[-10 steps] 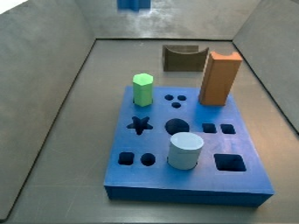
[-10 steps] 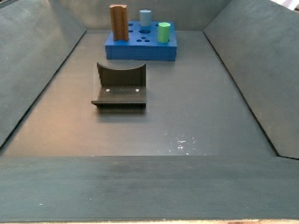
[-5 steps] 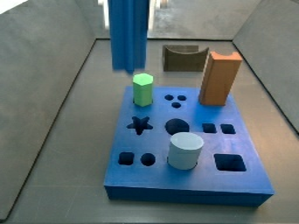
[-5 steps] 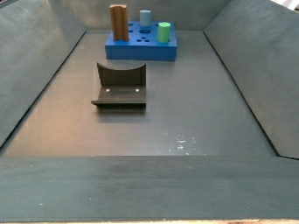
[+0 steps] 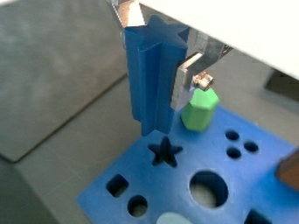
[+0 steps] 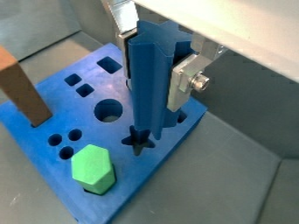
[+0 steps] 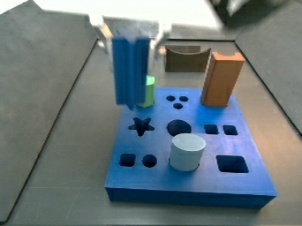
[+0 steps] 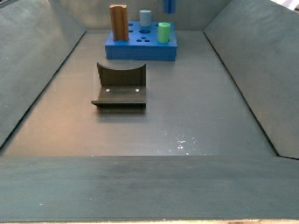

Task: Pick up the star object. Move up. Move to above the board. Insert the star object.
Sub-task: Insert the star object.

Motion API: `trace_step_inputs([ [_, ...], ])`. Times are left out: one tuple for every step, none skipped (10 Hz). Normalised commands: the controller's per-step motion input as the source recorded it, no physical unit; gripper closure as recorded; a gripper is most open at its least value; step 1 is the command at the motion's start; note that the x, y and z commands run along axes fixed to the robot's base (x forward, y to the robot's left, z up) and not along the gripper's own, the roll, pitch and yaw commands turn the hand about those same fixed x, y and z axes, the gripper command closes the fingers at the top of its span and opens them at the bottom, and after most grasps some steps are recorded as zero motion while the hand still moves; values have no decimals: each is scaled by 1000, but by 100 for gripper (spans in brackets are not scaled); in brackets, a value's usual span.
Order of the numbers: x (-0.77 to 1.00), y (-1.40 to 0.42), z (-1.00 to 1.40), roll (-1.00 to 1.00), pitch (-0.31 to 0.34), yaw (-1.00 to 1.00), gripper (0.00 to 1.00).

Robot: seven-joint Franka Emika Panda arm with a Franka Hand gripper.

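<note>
Here the pincer (image 6: 155,61) hangs above the board (image 6: 70,131) and is closed on the star object (image 6: 152,83), with one silver finger (image 6: 183,80) pressed flat against the side of the peg. The star object stands upright in the grip, and in both wrist views its lower end sits right over the star-shaped hole (image 5: 165,150) — whether the tip already enters the hole or only touches its edge, I cannot tell.

In a side view the star object (image 7: 130,71) hangs over the left part of the board (image 7: 189,181), and it hides most of the green hexagonal peg (image 7: 150,86) behind it. The orange square block (image 7: 221,78) stands at the far right corner of the board, and a pale cylinder (image 7: 186,152) stands nearer, in the middle. The fixture (image 7: 181,58) stands on the floor just beyond the board.

In a side view from the opposite end, the fixture (image 8: 121,85) is near and the board (image 8: 142,45) is far away.
</note>
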Motion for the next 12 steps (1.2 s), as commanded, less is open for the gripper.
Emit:
trace_step_inputs([
  [500,94,-963,-21,16,-646,100],
  [537,114,-951,-23,29,-600,100],
  [514,94,-894,-44,44,-583,100],
  [9,51,-420,-154,0,-260,100],
  [0,49,-97,-96,0,-80,100],
  [0,43,-111,-54,0,0,100],
  [-26,0,-283,-96,-3,-20,100],
  [-140,0,-191,-71,0,-49,100],
  [-306,0,-226,-81,-66,-57,100],
  [-291,-106,-277,-103,-103,-91,100],
  [-277,-140,-326,-104,-99,-131,100],
  [-249,-160,-334,-100,-87,-143,100],
])
